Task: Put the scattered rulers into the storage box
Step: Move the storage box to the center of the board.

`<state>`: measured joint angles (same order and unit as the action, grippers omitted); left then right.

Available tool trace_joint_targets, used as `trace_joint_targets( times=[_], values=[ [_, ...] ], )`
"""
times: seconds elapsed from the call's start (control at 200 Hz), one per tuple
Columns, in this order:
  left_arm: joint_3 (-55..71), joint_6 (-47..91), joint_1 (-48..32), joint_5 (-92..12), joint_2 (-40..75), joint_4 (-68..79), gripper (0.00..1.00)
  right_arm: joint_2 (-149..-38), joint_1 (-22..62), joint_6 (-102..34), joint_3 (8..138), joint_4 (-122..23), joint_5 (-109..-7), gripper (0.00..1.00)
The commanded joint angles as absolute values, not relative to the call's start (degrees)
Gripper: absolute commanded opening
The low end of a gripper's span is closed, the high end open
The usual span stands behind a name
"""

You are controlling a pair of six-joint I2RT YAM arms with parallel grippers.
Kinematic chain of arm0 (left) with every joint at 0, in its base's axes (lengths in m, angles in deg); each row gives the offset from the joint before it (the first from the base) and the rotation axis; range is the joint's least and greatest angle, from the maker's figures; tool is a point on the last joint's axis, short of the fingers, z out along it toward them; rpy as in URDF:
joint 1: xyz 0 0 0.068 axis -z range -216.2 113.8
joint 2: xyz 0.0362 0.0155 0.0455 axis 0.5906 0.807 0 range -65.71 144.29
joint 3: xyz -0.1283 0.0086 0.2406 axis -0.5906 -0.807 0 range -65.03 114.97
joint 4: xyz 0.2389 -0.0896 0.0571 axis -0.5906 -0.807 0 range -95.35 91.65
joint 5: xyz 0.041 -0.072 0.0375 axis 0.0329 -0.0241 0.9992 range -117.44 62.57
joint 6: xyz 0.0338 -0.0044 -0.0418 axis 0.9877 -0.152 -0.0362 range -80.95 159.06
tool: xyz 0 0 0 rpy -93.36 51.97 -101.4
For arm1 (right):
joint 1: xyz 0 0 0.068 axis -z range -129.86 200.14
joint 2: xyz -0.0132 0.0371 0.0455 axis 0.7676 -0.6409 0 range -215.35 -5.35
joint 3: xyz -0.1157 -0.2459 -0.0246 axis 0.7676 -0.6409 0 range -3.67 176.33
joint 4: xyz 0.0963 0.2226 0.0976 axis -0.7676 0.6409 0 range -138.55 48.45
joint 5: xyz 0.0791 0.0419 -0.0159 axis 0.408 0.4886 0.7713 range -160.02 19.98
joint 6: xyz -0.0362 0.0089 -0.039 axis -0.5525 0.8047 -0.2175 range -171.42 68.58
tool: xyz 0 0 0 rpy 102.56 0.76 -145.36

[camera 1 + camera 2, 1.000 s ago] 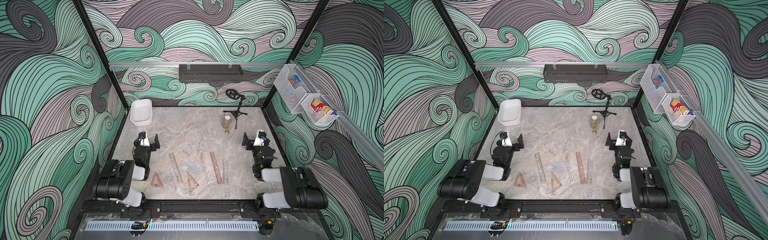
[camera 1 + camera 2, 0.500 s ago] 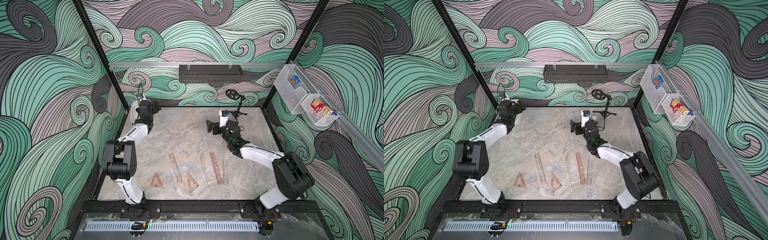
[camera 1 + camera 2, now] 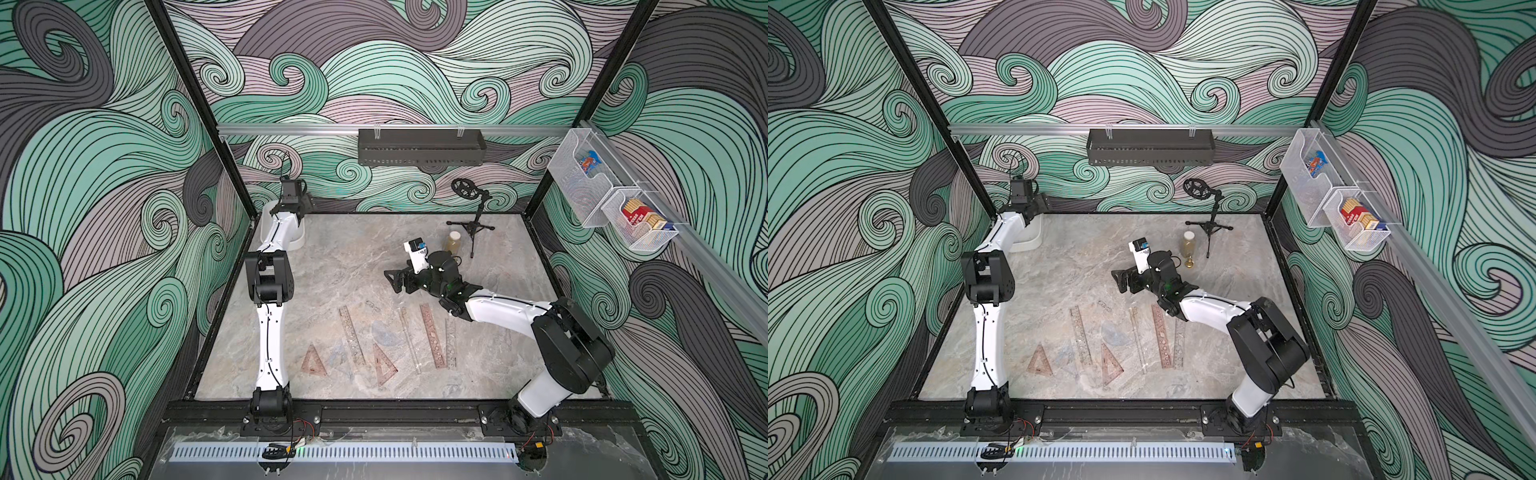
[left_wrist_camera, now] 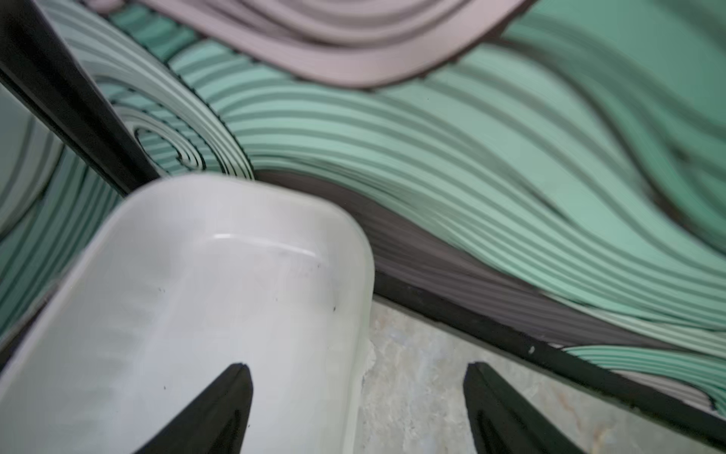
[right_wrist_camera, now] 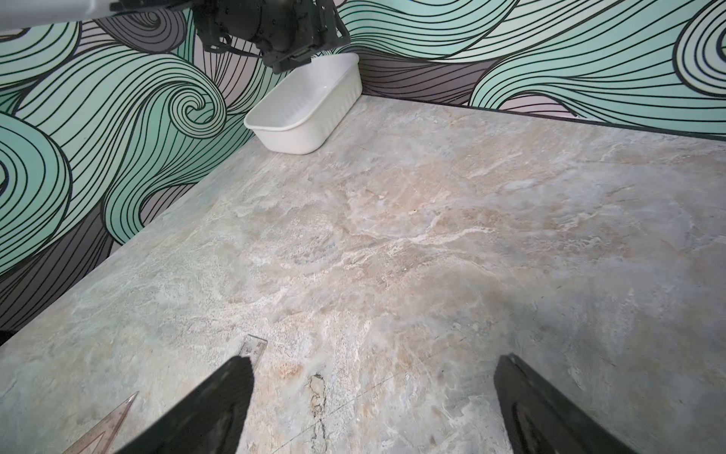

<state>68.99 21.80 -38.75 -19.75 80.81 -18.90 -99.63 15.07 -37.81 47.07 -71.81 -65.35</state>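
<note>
At the far corner, left hand (image 4: pixel 356 367) is straddling storage box (image 4: pixel 235 204) wall, spread wide, empty | right hand (image 5: pixel 373 358) is hanging wide, empty, over counter (image 5: pixel 432 216) | rulers (image 3: pixel 432 336) are lying scattered.

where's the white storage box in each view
In a top view: storage box in the table's far left corner, half hidden.
In a top view: same corner, half hidden.
Left wrist: close up, its side wall inside the open left gripper.
Right wrist: far off, under the left gripper.
Shared landmark: the left gripper above it.
</note>
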Motion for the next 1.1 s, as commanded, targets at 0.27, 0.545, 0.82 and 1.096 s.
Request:
trace_joint_targets(
  times=[0.27,0.545,0.82,1.096],
  values=[
    [67.57,21.92,-38.36,-24.92,80.83,-21.51,0.64,-101.81,14.98,-38.96,48.19,-71.04,-65.09,1.00],
    [64.11,21.74,-38.36,-24.74,78.93,-21.44,0.42,-99.10,15.24,-38.99,47.45,-71.03,-67.24,1.00],
    [60.31,21.01,-36.93,-30.08,74.96,-24.38,0.15,-95.06,15.66,-38.44,46.31,-70.92,-68.28,1.00],
    [40.44,23.51,-26.97,-35.52,60.46,-23.01,0.00,-86.92,16.68,-36.24,42.52,-67.73,-69.10,1.00]
  ],
)
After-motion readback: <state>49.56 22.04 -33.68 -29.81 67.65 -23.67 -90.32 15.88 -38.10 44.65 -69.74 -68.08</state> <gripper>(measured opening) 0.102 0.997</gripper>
